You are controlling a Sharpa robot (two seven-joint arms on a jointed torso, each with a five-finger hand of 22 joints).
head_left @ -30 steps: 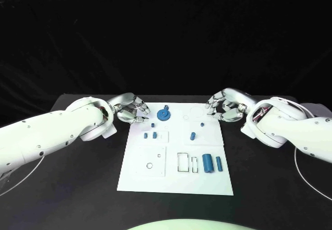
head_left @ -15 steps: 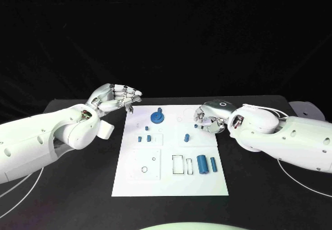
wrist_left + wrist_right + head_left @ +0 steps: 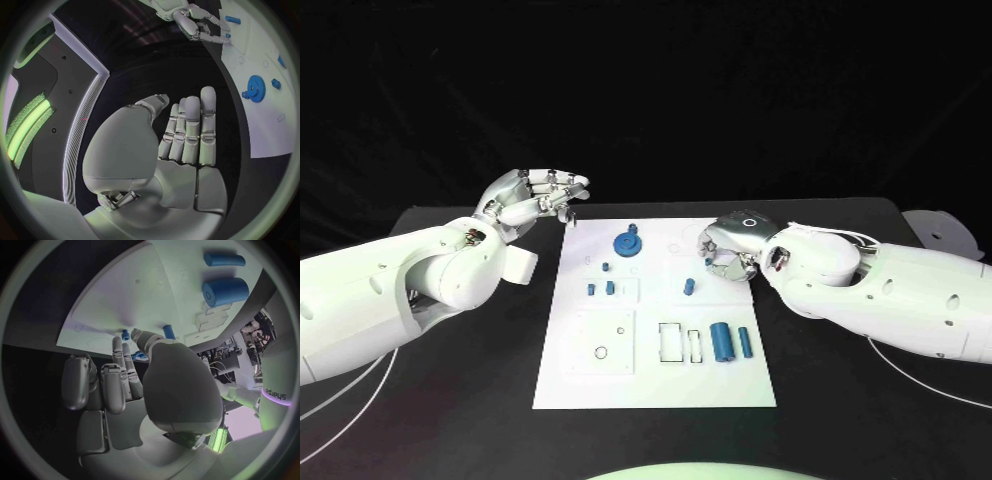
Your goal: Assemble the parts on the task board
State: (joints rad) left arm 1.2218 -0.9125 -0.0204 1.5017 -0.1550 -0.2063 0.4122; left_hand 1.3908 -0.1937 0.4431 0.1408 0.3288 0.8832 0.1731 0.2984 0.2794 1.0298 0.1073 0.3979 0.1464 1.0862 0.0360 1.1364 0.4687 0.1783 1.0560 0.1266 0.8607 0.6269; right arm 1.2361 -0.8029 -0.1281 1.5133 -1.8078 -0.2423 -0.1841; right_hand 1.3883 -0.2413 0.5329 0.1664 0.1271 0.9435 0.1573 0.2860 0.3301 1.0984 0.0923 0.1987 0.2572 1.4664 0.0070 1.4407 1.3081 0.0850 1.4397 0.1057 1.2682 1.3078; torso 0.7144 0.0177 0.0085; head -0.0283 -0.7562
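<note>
We judge assembly barely begun: blue parts (image 3: 723,341) lie loose across the task board (image 3: 629,385). Left hand (image 3: 531,198) empty, fingers extended together; right hand (image 3: 728,252) over the board's right edge, grip unclear.

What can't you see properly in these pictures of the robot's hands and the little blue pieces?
- Right hand, head view: its fingers curl under its own back, so whether it pinches a part is hidden.
- Right wrist view: the hand partly covers some blue parts behind the fingers.
- Left wrist view: the task board is cut off by the circle's rim.
- Left hand: holds nothing.
</note>
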